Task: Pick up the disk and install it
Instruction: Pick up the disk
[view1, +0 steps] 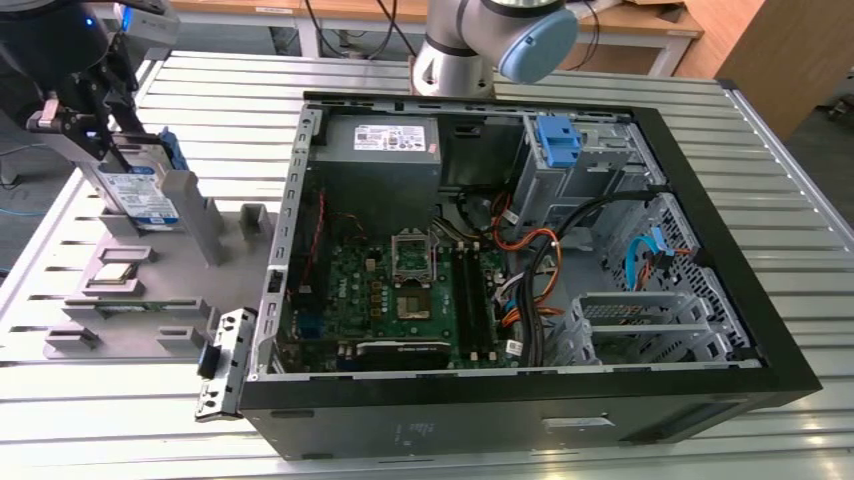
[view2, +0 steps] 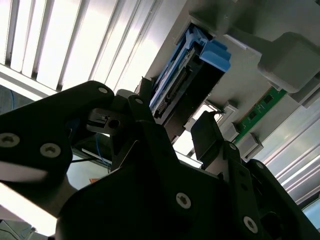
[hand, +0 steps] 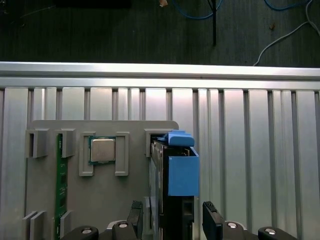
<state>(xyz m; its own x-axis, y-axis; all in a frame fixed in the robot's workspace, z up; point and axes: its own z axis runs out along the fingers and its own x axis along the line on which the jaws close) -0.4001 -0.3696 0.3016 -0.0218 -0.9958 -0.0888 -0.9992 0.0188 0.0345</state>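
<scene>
The black gripper (hand: 173, 207) is hanging with its jaws wide, one finger (hand: 212, 222) on each side of the disk (hand: 182, 172). The first wrist view is showing a slim gap on both sides, so nothing is being gripped. The disk, silver in a blue caddy, is standing on edge in a slot of a grey parts rack (hand: 100, 200) and has not been lifted. The second wrist view is looking along the gripper (view2: 172, 110) body and is showing the disk's (view2: 175, 82) dark end edge sitting between the fingertips. On the rack, just beside the disk's slot, a square processor chip (hand: 102, 150) is lying flat in its own pocket, and past it a green memory stick (hand: 61, 185) is standing on edge. The exterior view is adding what the wrist cameras are missing. The gripper (view1: 118, 145) is poised over the disk (view1: 138, 190) at one end of the rack (view1: 180, 275). An open computer case (view1: 787, 370) is lying just beside the rack on a slatted metal table (view1: 107, 440), with the arm's base (view1: 461, 60) beyond the case.
</scene>
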